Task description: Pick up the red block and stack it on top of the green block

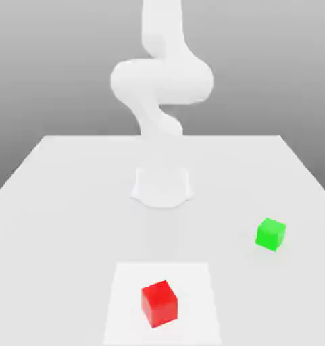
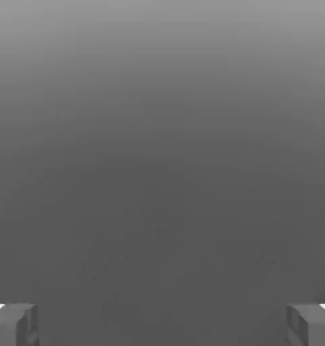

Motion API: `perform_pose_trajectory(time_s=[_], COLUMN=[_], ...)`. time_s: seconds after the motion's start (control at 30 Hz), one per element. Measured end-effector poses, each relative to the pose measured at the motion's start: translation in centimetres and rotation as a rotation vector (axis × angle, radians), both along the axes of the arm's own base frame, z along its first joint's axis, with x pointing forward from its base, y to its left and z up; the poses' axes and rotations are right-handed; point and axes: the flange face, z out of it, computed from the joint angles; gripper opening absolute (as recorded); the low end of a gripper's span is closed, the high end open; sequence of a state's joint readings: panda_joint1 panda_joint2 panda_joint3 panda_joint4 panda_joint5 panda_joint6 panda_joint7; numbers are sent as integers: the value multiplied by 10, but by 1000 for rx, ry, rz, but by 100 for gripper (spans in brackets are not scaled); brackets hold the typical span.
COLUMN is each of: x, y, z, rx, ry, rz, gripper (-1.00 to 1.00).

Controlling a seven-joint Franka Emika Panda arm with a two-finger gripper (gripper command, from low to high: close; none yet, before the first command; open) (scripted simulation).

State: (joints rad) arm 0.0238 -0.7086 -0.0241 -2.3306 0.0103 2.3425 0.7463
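The red block is a small bright cube resting on a paler square patch near the table's front edge. The green block sits on the table further back, toward the exterior view's right, well apart from the red one. My gripper is open in the hand view: its grey fingertips stand far apart with nothing between them, facing a plain grey background. Neither block appears between the fingers.
The white arm rises from its round base at the table's middle back and leaves the exterior view at the top. The white table spreads wide around both blocks.
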Motion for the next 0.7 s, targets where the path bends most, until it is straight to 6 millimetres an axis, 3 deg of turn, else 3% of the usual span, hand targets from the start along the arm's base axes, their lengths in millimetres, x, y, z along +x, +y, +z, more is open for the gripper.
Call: perform_pose_trajectory(time_s=[0.17, 0.33, 0.5, 0.7], x=[56, 85, 91, 68], y=[-1, 1, 3, 0], z=[-99, -202, -306, -423], rx=[-26, -58, -96, -153], ry=[160, 314, 466, 648], rz=[91, 177, 261, 359], gripper=[0, 0, 0, 0])
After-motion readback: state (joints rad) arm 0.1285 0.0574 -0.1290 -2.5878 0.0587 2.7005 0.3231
